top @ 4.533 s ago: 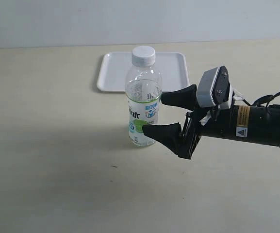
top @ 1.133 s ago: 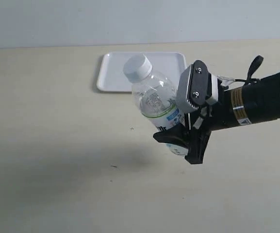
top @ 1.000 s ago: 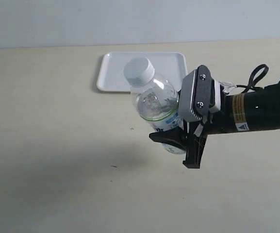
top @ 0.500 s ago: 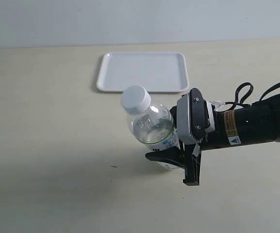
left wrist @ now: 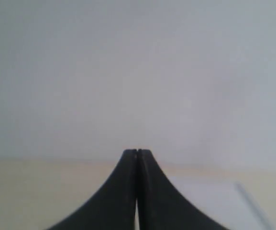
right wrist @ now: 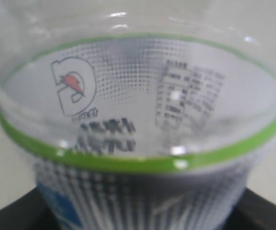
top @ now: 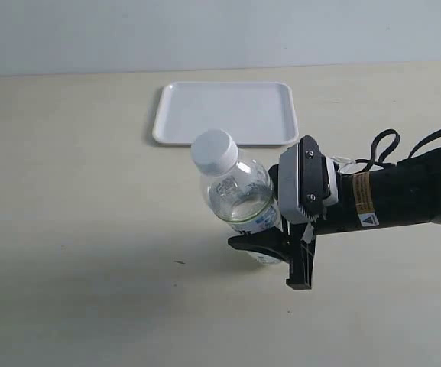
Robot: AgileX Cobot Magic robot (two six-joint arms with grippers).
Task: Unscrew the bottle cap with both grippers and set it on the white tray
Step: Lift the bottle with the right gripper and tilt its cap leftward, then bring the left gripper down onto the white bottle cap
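Clear bottle (top: 239, 200) hung tilted, pinched by right hand (top: 255, 215); left hand (left wrist: 137, 154) pressed together; twisting the cap (top: 214, 151) could spin it.

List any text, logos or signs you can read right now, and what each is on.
Label on the bottle, right wrist view: outlined logo shaped like "D" with a red mark.
Same label: dark characters under the logo and a small-print block, both too blurred to read.
Yellow sticker on the black arm: print too small to read; triangular warning sign beside it.
Left wrist view: no text.
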